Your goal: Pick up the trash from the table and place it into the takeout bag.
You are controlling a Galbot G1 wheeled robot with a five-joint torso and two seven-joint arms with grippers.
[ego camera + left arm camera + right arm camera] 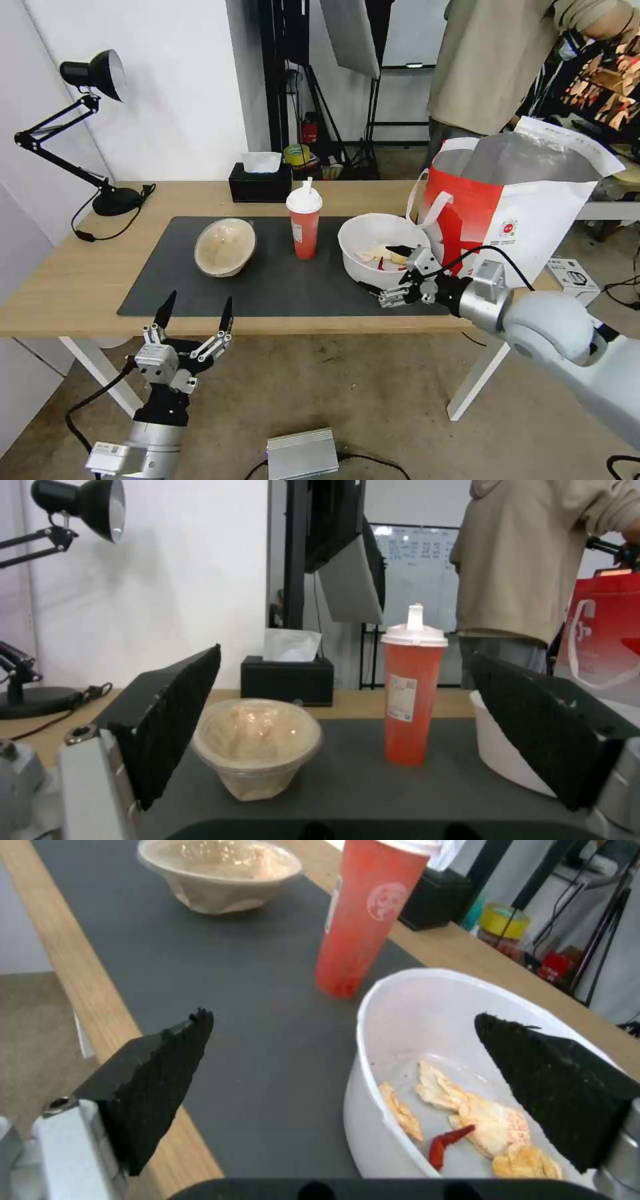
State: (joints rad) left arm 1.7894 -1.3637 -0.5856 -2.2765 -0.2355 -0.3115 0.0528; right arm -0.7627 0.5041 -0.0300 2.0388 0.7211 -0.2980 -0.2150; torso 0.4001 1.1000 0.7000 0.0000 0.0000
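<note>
Three pieces of trash sit on the dark grey mat (280, 280) of the tabletop (60, 267): the beige bowl (225, 247) toward my left, the red drink cup (304, 223) with its white lid and straw in the middle, and the large white plastic bowl (380, 250) on the right, just beside the takeout bag (520, 213), whose foil-lined mouth stands open.

I'm on the white bowl. It looks like thin plastic — light, a bit flexible at the wall, smooth enough to slip, with only a few food scraps (480, 1120) in the bottom, so little weight. The rim is the place to take it, one finger inside and one outside, kept level so the scraps stay put.

My right end effector (385, 270) is at the bowl's near edge, fingers spread wide and clamped on nothing. From the right wrist view one finger (553, 1090) lies over the bowl's interior and the other (153, 1080) over the mat outside, so the near rim runs between them — I judge contact has not been made.

My left end effector (195, 312) hangs just in front of the tabletop's front edge, above its surface, fingers apart, empty, facing the beige bowl and the cup.
</note>
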